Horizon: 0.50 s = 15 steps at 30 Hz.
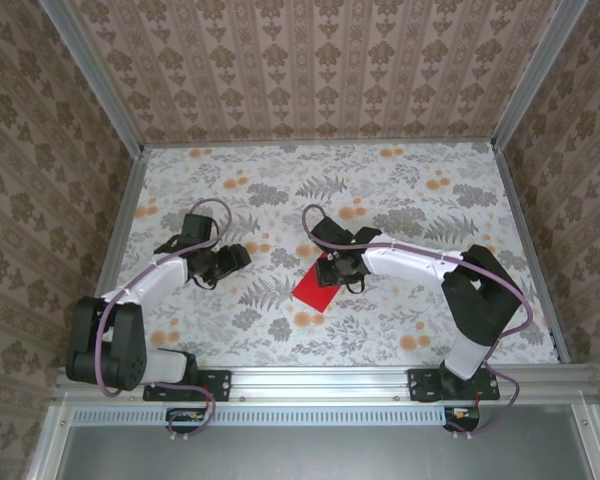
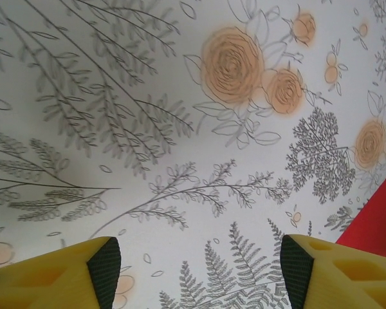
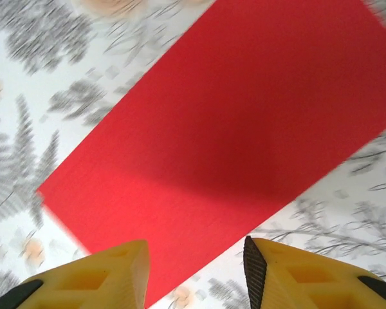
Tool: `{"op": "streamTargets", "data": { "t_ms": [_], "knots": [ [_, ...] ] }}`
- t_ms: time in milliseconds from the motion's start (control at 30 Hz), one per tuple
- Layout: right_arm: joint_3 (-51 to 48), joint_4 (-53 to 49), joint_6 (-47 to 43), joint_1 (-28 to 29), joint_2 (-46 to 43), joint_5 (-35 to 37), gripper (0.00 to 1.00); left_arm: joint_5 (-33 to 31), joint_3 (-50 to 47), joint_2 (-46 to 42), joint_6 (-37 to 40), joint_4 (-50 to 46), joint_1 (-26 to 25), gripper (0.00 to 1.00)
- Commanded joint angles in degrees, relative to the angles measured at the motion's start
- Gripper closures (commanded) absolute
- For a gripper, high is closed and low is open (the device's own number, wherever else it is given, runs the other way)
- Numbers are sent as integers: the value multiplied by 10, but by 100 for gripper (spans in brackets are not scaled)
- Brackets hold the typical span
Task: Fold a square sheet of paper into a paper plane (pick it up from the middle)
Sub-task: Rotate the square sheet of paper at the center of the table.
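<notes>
Top external view: the floral table (image 1: 400, 330) carries the red sheet of paper (image 1: 317, 287), lying flat near the middle, rectangular in outline. The right gripper (image 3: 196, 270) hangs over one long edge of the sheet, jaws partly apart, gripping nothing. The left gripper (image 2: 199, 273) is beside the sheet, jaws wide and empty.

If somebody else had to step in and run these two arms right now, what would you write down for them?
Left gripper: open, holding nothing, over the table to the left of the paper.
Right gripper: open, just above the red sheet of paper, not gripping it.
Paper: lies flat near the middle of the table. It looks rectangular rather than square, so it is apparently folded in half once.
Done: at most that first fold.
Left: the nose and wing folds; no plane shape yet.
</notes>
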Motion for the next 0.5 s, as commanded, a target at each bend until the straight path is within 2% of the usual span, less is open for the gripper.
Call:
{"op": "streamTargets", "data": {
  "t_ms": [0,133,467],
  "knots": [
    [27,-18,97,-12,27,90,55,11,22,12,13,-2,-14,27],
    [46,-18,138,-24,53,111,53,12,27,21,11,1,-26,26],
    [99,-30,130,-35,135,103,50,17,35,33,27,4,-48,26]
  ]
}}
